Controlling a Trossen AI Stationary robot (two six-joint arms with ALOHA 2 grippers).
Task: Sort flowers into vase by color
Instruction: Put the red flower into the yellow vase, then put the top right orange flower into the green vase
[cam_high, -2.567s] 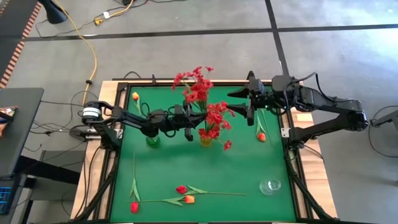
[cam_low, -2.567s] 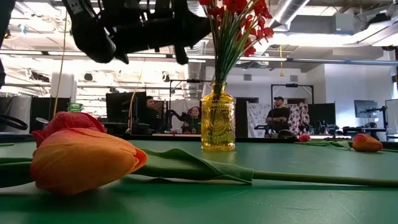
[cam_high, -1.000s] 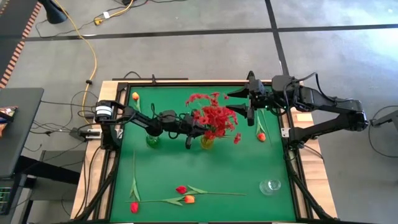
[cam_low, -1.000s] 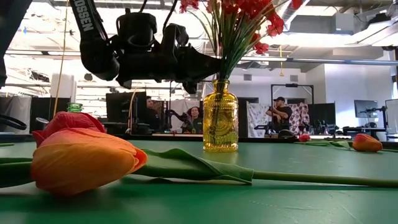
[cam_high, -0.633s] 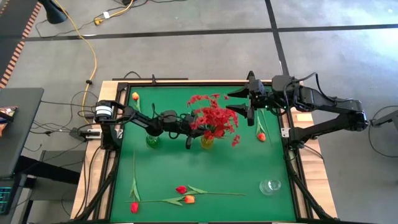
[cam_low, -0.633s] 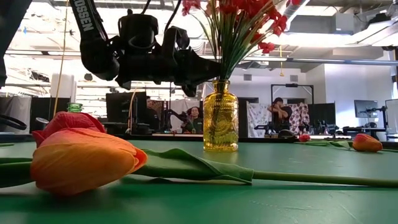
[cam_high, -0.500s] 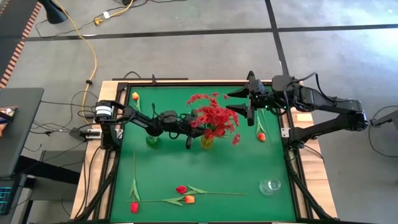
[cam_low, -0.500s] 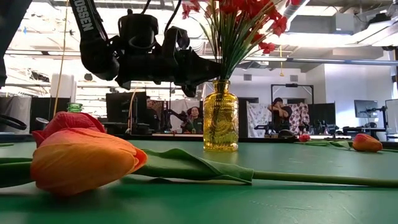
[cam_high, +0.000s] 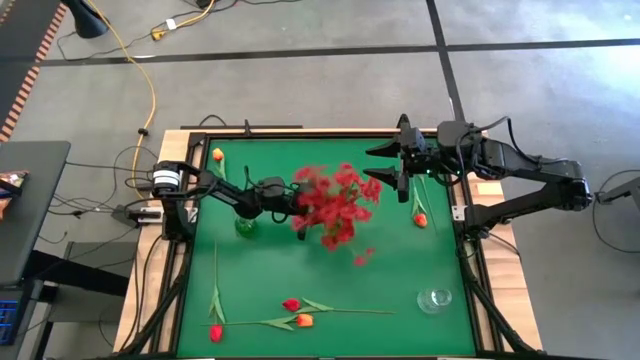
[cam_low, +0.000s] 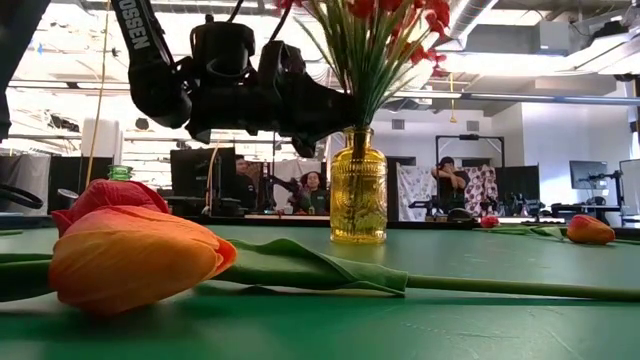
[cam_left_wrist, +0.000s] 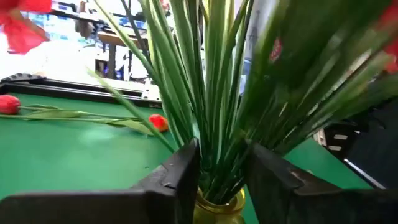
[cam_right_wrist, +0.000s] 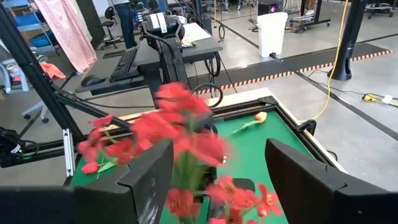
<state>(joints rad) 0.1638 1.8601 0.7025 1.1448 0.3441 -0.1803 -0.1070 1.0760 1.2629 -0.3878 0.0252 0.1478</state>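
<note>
Two dark, matte-black jointed arms are seen: the left arm (cam_high: 215, 190) carries a white-and-silver cylindrical band near its base, the right arm (cam_high: 520, 165) is built of angular black segments. White block lettering is printed along a black link (cam_low: 135, 35) in the low view. Broad, flat black fingers (cam_right_wrist: 146, 171) are fitted to each wrist.

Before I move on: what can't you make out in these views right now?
- Yellow vase: hidden in the high view under the red blossoms, which are motion-blurred.
- Left gripper: fingers sit either side of the green stems; contact can't be judged.
- Small green bottle: partly covered by the left arm in the high view; in the low view only its top shows behind the orange tulip.
</note>
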